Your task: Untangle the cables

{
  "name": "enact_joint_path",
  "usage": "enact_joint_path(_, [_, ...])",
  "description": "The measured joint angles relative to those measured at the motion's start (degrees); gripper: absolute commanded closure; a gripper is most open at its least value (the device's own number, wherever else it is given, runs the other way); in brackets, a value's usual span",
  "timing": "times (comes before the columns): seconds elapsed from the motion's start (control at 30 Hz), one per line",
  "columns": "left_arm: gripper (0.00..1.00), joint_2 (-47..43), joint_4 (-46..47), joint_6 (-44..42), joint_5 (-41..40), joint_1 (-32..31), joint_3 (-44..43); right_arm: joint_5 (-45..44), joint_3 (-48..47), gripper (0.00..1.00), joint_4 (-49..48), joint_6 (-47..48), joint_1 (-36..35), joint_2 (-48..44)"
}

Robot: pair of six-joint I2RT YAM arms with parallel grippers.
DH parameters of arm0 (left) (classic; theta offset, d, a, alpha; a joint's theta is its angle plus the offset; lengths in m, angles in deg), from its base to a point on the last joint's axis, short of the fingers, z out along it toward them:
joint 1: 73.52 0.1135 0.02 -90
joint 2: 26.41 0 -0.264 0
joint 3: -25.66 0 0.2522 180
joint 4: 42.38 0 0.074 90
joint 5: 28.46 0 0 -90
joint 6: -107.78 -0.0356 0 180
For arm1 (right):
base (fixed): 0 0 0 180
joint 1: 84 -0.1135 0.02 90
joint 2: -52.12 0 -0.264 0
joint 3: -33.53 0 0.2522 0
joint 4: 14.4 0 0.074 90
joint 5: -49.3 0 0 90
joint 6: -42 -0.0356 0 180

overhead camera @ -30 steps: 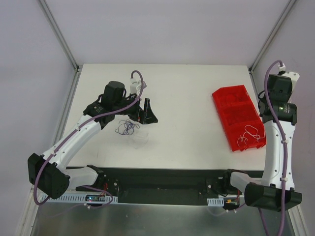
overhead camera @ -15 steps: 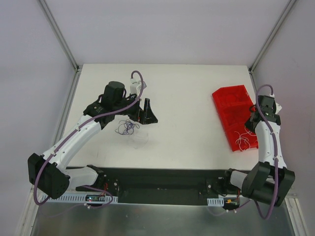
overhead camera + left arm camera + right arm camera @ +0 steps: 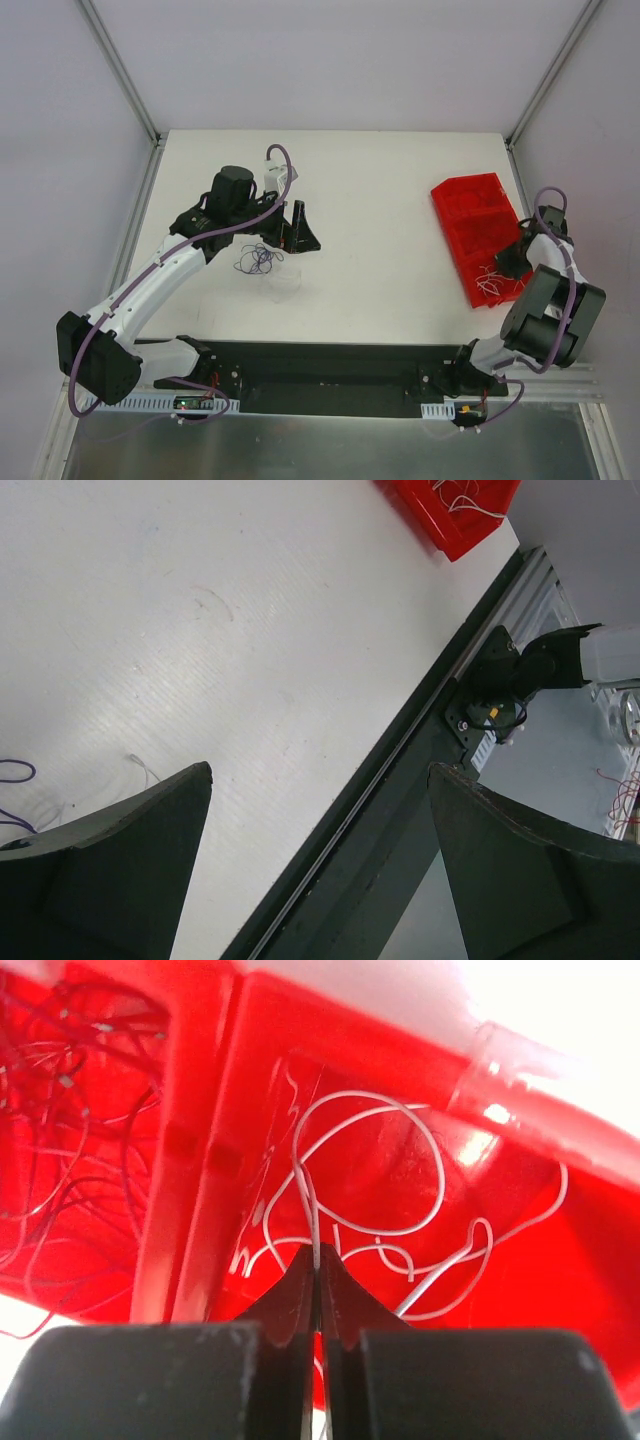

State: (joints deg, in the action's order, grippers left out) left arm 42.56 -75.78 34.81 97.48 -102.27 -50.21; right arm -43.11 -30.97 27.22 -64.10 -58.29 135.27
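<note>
A small tangle of dark purple cables point(image 3: 257, 259) lies on the white table, just left of and below my left gripper point(image 3: 298, 238). That gripper is open and empty; in the left wrist view point(image 3: 318, 770) only a purple strand point(image 3: 12, 772) shows at the left edge. My right gripper point(image 3: 316, 1254) is shut on a thin white cable point(image 3: 372, 1175) that loops inside the near compartment of the red tray point(image 3: 478, 228). Thin red and dark cables point(image 3: 70, 1110) fill the neighbouring compartment. In the top view the right gripper point(image 3: 512, 262) is low at the tray's near end.
A clear plastic piece point(image 3: 284, 282) lies on the table just below the purple tangle. The table's front edge and black rail point(image 3: 400, 740) run near my left gripper. The right wall post stands close behind the tray.
The right arm has folded down from high above the tray, bringing its gripper low to the tray's near end with the white cable. The left arm has not moved.
</note>
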Motion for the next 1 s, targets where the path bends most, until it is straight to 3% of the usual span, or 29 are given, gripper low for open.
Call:
enact_joint_path(0.17, [0.12,0.0,0.1,0.0,0.0,0.0,0.0,1.6,0.0,0.99,-1.4,-0.4,1.6,4.0])
enact_joint_path(0.4, [0.12,0.0,0.1,-0.1,-0.2,0.0,0.0,3.7,-0.7,0.63,1.0,0.9,1.6,3.2])
enact_joint_path(0.67, [0.11,0.0,0.1,-0.1,-0.2,0.0,0.0,2.5,-4.6,0.41,9.4,4.2,1.6,-7.6])
enact_joint_path(0.87, [0.11,0.0,0.3,-0.1,-0.2,0.0,0.2,0.6,-7.2,0.34,13.3,6.5,1.4,-10.3])
enact_joint_path(1.0, [0.11,0.0,0.3,-0.1,-0.2,0.0,0.2,-1.8,-8.3,0.3,16.2,7.6,-2.6,-12.2])
